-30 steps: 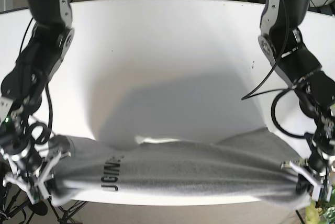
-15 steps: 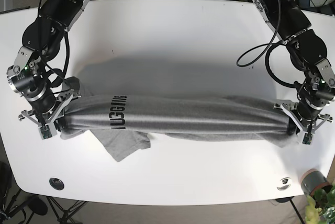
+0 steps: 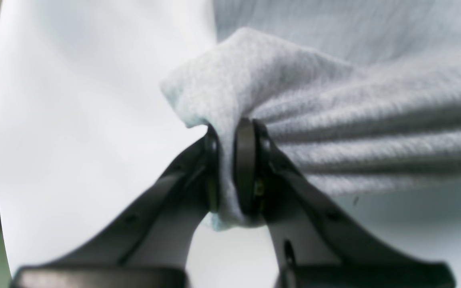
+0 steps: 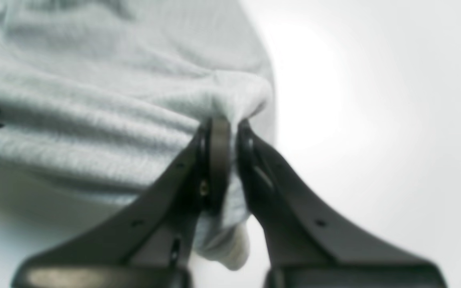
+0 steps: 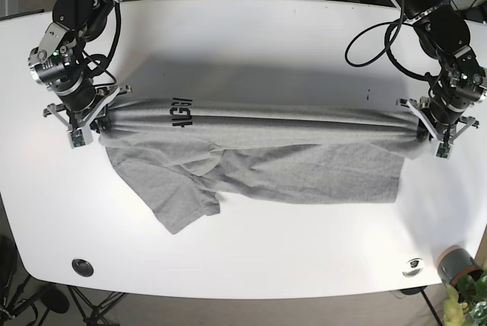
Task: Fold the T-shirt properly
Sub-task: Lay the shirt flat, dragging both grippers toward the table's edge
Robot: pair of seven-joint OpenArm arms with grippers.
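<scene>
T-shirt (image 5: 259, 151) pinched, left gripper (image 3: 230, 168), right gripper (image 4: 230, 160)

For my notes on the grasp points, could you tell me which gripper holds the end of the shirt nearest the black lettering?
The right gripper, on the base view's left: the lettering sits close beside it on the T-shirt, far from the left gripper.

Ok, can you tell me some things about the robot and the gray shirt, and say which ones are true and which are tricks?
1. Both grippers are pinching the T-shirt. True: the left gripper and the right gripper are each shut on gray cloth.
2. The shirt is folded into a neat square. False: it is stretched between the arms, with the lower part spread loose on the table.
3. The shirt has black letters on it. True.
4. The shirt hangs off the front edge of the table. False: all of it is over the tabletop.
5. The table is white. True.
</scene>
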